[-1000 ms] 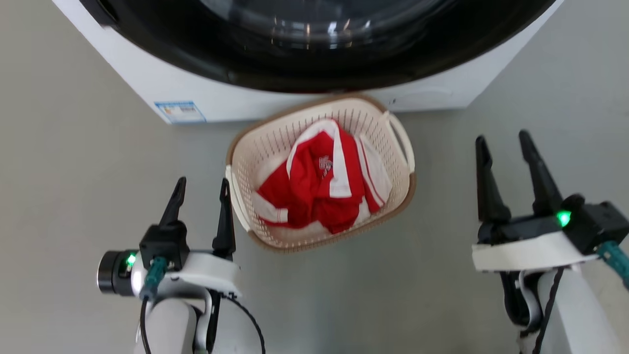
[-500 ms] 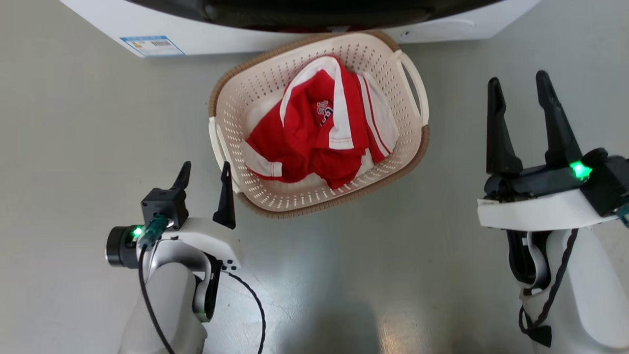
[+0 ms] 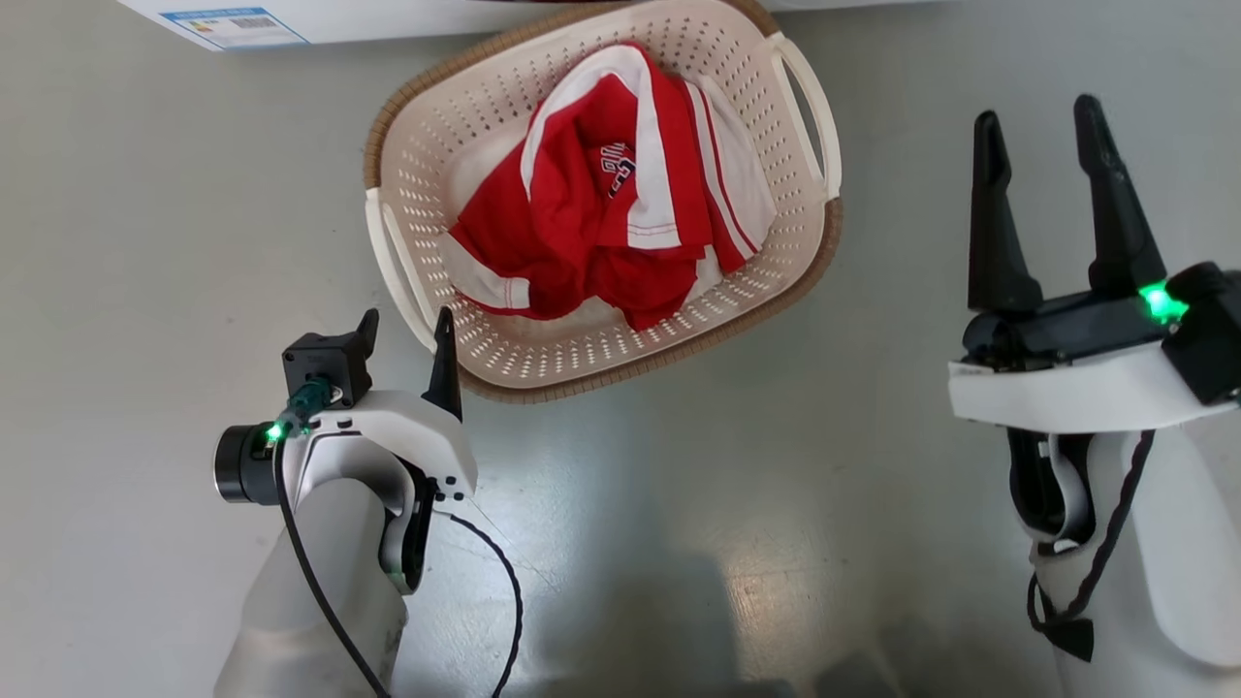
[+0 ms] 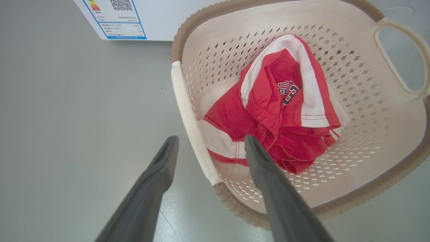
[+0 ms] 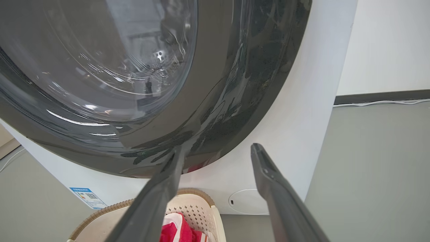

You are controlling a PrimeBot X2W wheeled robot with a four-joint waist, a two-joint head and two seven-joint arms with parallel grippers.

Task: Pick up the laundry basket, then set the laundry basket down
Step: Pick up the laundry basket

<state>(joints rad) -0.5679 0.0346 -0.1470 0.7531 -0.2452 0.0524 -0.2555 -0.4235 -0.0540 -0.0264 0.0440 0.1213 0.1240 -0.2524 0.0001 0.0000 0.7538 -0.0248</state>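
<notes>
The laundry basket (image 3: 582, 361) stands on the grey floor in front of the washing machine, cream with a brown rim. A crumpled red and white garment (image 3: 591, 223) lies in it. My left gripper (image 3: 407, 320) is open at the basket's near-left corner. In the left wrist view it (image 4: 211, 140) straddles the white left handle (image 4: 189, 121), one finger outside and one over the inside wall; contact cannot be told. My right gripper (image 3: 1037, 111) is open, held apart from the basket to the right of its right handle (image 3: 805, 107). Its wrist view (image 5: 217, 149) faces the machine, with the basket (image 5: 198, 205) low.
The white washing machine with its dark round glass door (image 5: 134, 67) rises just behind the basket. Its blue-edged label (image 3: 233, 19) shows at its lower left. A dark skirting board and a white cable (image 5: 383, 101) run along the wall to the right.
The head camera has tilted down, so the washing machine has slid out at the top. My left gripper has come down over the basket's left handle. The right gripper stays open beside the basket.
</notes>
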